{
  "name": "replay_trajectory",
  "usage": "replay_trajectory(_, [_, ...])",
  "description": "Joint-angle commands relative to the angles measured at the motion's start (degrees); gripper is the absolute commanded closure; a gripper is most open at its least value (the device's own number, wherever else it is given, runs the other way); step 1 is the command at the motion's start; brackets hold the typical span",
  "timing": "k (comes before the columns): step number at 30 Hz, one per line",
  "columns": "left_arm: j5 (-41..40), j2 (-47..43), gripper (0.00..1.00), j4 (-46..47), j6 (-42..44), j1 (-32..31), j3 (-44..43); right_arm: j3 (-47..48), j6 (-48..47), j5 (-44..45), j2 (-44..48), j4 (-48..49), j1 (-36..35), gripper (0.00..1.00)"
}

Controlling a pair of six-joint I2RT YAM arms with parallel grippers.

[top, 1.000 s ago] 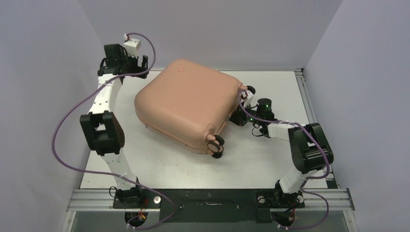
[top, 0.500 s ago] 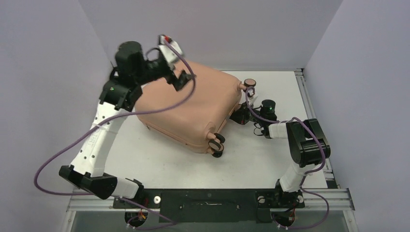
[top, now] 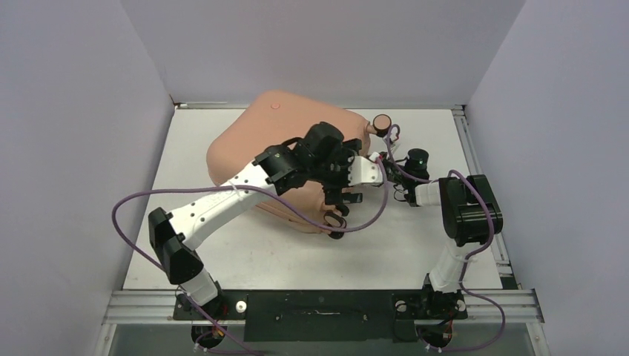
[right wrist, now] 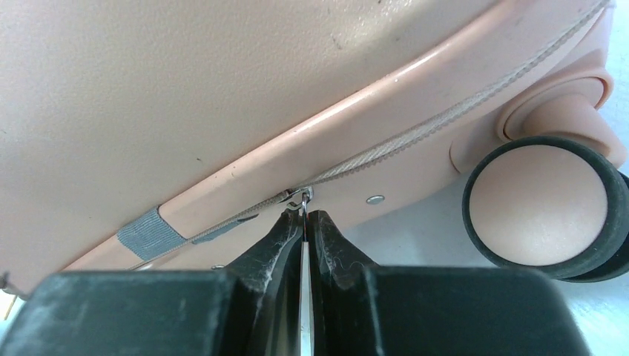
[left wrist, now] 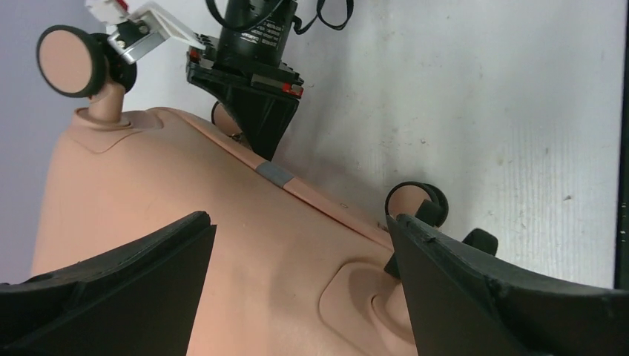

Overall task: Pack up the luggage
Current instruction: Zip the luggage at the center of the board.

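The luggage [top: 259,137] is a salmon-pink hard-shell suitcase lying closed on the white table, its caster wheels [top: 383,123] pointing right. My left gripper [left wrist: 300,248] hovers open just above the shell at the wheel end, one finger [left wrist: 119,285] on each side of a moulded wheel recess, holding nothing. My right gripper [right wrist: 304,222] is shut on the metal zipper pull [right wrist: 304,197] at the seam, beside a pink-and-black wheel [right wrist: 538,208]. In the left wrist view the right gripper [left wrist: 263,141] meets the seam next to a grey tab [left wrist: 274,174].
Grey walls close in the table [top: 245,259] on the left, back and right. A metal rail [top: 475,170] runs along the right edge. Purple cables [top: 141,204] loop off both arms. The left arm [top: 222,200] stretches diagonally across the suitcase's near side.
My left arm has swung from the back-left corner across the suitcase to its wheel end, still open. The right gripper has stayed shut at the seam; the far wheel sits slightly higher.
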State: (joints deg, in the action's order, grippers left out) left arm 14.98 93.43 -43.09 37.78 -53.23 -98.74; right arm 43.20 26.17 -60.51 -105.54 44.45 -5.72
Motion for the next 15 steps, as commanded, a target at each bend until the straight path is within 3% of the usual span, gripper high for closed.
replay_trajectory(1, [-12.3,2.4,0.11,4.2,3.2,-4.3,-0.6,1.2,-1.6,2.1,3.1,1.5,1.9,0.95])
replay_trajectory(3, [-15.5,3.9,0.22,5.3,4.3,-6.0,0.0,1.2,-1.7,2.0,3.6,1.5,1.9,0.95])
replay_trajectory(9, [-21.1,6.3,0.75,4.8,6.1,-8.7,3.4,0.9,-4.5,2.8,5.4,-0.9,2.3,0.95])
replay_trajectory(15, [-21.5,7.8,0.92,-1.7,5.1,-8.6,5.5,0.9,-4.8,4.0,5.9,-1.1,3.1,0.95])
